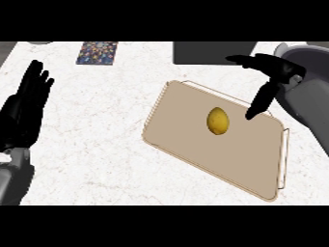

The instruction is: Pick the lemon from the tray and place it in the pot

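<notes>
A yellow lemon (218,120) lies on a beige rectangular tray (195,144), a little above the tray's middle. My right hand (274,72) hovers over the tray's upper right corner, open, with its thumb (258,102) pointing down toward the tray just right of the lemon and the fingers stretched left. It touches nothing. My left hand (20,111) rests open at the left edge, fingers up, far from the tray. A dark grey object (210,52) at the top edge, behind the tray, is cut off by the view.
A small patterned card or box (97,52) lies at the top left of the white speckled counter (95,144). My grey right forearm (323,111) fills the right edge beside the tray.
</notes>
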Tool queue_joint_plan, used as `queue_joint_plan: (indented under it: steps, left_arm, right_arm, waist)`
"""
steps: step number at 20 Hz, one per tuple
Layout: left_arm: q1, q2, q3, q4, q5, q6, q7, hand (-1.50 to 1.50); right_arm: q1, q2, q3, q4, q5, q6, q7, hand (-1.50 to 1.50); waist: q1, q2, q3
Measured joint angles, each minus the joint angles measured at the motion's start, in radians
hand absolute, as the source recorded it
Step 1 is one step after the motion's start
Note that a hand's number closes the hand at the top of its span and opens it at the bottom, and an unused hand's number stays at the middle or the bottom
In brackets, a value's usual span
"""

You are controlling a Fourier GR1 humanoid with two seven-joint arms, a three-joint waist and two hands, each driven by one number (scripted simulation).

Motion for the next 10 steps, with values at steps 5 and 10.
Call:
queue_joint_plan:
  steps: [5, 10]
  left_arm:
    - [0.025, -0.002, 0.009, -0.032, -0.008, -0.011, 0.007, 0.00]
    - [0.019, -0.015, 0.031, -0.021, -0.022, -0.026, 0.008, 0.00]
  right_arm:
    - [-0.027, 0.055, 0.017, 0.007, 0.025, 0.093, 0.115, -1.50]
    - [-0.006, 0.122, -0.008, -0.030, 0.056, 0.110, 0.198, -1.50]
  waist:
    - [-0.003, 0.000, 0.001]
    - [-0.009, 0.000, 0.001]
